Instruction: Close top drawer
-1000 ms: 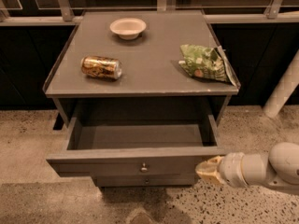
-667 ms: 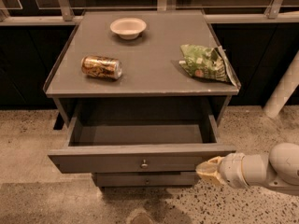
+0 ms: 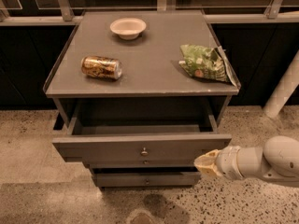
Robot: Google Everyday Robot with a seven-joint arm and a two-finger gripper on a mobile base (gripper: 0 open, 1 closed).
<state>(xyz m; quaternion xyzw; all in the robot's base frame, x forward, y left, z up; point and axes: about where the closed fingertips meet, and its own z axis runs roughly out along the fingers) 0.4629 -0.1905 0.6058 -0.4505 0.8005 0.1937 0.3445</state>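
Observation:
The top drawer (image 3: 140, 148) is a wide grey wooden drawer with one small round metal knob (image 3: 144, 151) at its centre. It stands pulled out from the grey cabinet, and its dark inside looks empty. My gripper (image 3: 204, 164) comes in from the right on a pale arm. Its tip is against the lower right corner of the drawer's front panel. Two shorter grey drawer fronts (image 3: 145, 178) sit below the top drawer.
On the cabinet top (image 3: 145, 73) lie a white bowl (image 3: 128, 28) at the back, a can (image 3: 101, 67) on its side at the left and a green chip bag (image 3: 205, 63) at the right. A white post (image 3: 283, 90) stands at the right. The floor is speckled stone.
The drawer front has moved back toward the cabinet, so less of its inside shows. My gripper has followed it, staying at the right end of the front panel.

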